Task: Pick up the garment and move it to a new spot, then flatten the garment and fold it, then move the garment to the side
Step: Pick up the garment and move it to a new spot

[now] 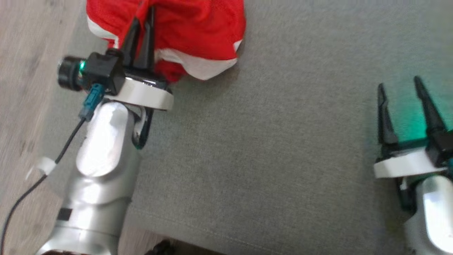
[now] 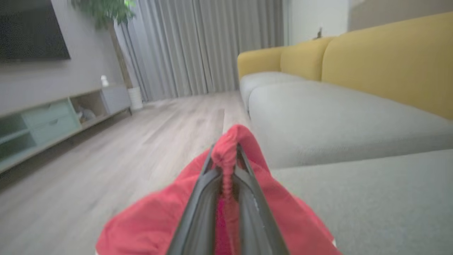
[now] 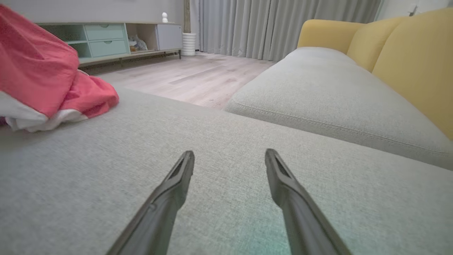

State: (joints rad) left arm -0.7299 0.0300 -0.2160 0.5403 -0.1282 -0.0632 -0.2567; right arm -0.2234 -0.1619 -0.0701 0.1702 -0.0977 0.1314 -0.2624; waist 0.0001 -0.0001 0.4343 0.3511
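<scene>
Pinching the red garment (image 1: 198,32), left jaws clamp tight; right jaws gape empty.

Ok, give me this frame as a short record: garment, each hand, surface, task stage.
garment: red garment with white trim, bunched and unfolded
surface: grey cushion; garment lies near its left edge, beside the wood floor
left hand: shut on a pinched fold of the red garment
right hand: open, empty, over bare cushion, apart from the garment
stage: grasp made; flattening and folding not yet done
</scene>
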